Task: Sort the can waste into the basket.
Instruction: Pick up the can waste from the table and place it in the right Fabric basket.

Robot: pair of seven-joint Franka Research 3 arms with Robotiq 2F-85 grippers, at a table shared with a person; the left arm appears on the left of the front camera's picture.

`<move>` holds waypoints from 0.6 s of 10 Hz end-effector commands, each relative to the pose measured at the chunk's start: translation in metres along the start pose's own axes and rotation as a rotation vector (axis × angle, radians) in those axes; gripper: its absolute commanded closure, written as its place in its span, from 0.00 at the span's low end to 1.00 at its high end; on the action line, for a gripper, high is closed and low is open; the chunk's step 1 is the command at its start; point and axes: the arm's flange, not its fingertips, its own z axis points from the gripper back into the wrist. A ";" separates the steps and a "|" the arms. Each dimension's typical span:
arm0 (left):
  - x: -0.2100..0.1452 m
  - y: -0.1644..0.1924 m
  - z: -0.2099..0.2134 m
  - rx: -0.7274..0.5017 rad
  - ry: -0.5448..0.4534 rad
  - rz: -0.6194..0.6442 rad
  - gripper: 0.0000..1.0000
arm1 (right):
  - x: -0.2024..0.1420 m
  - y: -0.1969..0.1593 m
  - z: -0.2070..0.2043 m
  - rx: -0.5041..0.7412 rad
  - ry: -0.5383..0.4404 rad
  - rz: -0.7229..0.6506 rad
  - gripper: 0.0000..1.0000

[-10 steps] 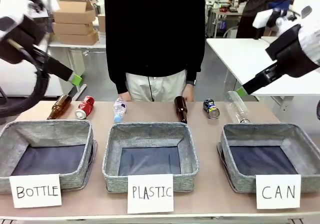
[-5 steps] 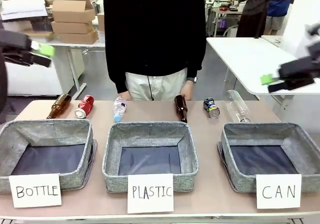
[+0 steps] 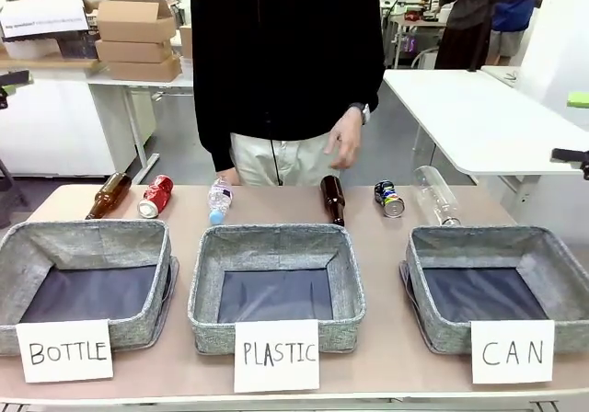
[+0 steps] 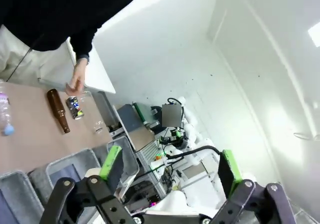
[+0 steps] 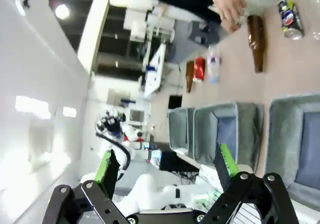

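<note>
The red can (image 3: 156,196) lies on its side at the table's far left, next to a brown bottle (image 3: 109,195). The crushed dark-blue can (image 3: 389,200) lies at the far right, behind the grey basket (image 3: 479,236) carded "CAN", whose dark lining is bare. My right gripper (image 3: 575,129) shows at the picture's right edge, high above the table; in its wrist view the right gripper (image 5: 166,163) is open and holds nothing, with the blue can (image 5: 290,11) and red can (image 5: 199,69) far off. My left gripper (image 4: 169,164) is open too, with the blue can (image 4: 75,107) far below.
A second brown bottle (image 3: 332,199), a small clear bottle (image 3: 219,200) and a large clear bottle (image 3: 437,194) lie along the far edge. Baskets carded "BOTTLE" (image 3: 87,230) and "PLASTIC" (image 3: 274,235) stand left and middle. The person's hand (image 3: 345,141) hangs above the table.
Both arms have swung up and outward from over the far row of items to the picture's edges. The person's hand has lifted off the table.
</note>
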 end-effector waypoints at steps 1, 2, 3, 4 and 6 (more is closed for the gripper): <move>-0.002 -0.007 0.000 0.024 0.071 -0.081 0.00 | -0.008 0.001 -0.007 -0.034 0.102 0.137 0.00; -0.002 -0.007 0.000 0.024 0.071 -0.081 0.00 | -0.008 0.001 -0.007 -0.034 0.102 0.137 0.00; -0.002 -0.007 0.000 0.024 0.071 -0.081 0.00 | -0.008 0.001 -0.007 -0.034 0.102 0.137 0.00; -0.002 -0.007 0.000 0.024 0.071 -0.081 0.00 | -0.008 0.001 -0.007 -0.034 0.102 0.137 0.00; -0.002 -0.007 0.000 0.024 0.071 -0.081 0.00 | -0.008 0.001 -0.007 -0.034 0.102 0.137 0.00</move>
